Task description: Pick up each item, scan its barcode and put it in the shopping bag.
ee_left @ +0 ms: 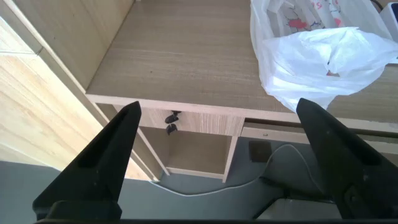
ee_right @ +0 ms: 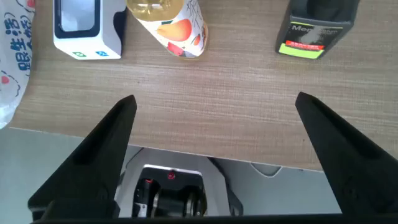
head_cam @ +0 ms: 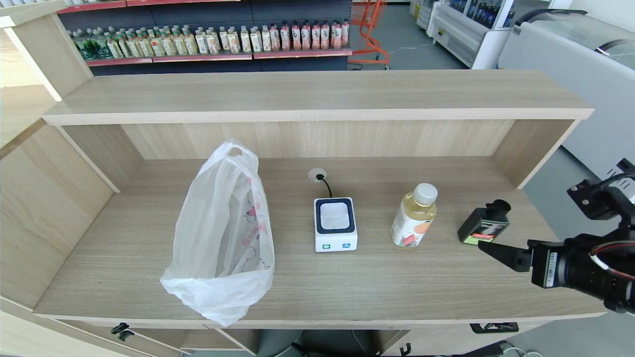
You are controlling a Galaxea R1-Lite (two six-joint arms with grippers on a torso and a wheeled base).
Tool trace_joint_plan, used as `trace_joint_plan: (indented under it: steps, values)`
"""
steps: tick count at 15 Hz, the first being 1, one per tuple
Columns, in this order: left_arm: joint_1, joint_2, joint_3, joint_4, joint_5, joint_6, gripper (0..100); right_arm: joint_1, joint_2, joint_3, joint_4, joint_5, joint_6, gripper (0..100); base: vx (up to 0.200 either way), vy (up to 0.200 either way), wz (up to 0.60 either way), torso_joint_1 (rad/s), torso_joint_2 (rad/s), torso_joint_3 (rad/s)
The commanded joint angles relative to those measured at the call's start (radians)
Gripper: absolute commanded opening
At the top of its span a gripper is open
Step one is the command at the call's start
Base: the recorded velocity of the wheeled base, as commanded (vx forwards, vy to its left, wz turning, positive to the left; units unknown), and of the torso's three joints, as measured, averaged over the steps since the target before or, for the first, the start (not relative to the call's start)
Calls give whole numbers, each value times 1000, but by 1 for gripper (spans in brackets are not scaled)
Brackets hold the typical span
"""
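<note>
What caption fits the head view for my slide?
Wooden checkout counter: white shopping bag at left, barcode scanner in the middle, drink bottle and dark bottle at right.

Bright, even, wide-angle edge distortion

Light wood-grain counter (head_cam: 377, 292), with a raised rear ledge (head_cam: 317, 94) and side panels. Behind the counter: dark shelving (head_cam: 198, 58) with red edge strips, stocked with bottles (head_cam: 258, 39). Beyond the counter's far right corner: orange trolley (head_cam: 371, 29) and white chest freezers (head_cam: 570, 59) on a grey floor (head_cam: 412, 49). Lighting even.

Bag (head_cam: 221, 243) left of scanner (head_cam: 335, 224); bottle (head_cam: 414, 215) and flask (head_cam: 483, 224) right
</note>
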Motion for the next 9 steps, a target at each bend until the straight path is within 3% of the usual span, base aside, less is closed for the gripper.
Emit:
trace_joint_plan:
  steps: [1, 4, 9]
  values:
    - [0, 0, 0, 1, 1, 0, 100, 57, 246, 18, -152, -55, 1, 100, 0, 0, 0, 0, 0, 0]
    - [0, 0, 0, 1, 1, 0, 100, 153, 372, 11, -318, -121, 3, 100, 0, 0, 0, 0, 0, 0]
    - [0, 0, 0, 1, 1, 0, 100, 201, 536, -24, -516, -213, 0, 100, 0, 0, 0, 0, 0, 0]
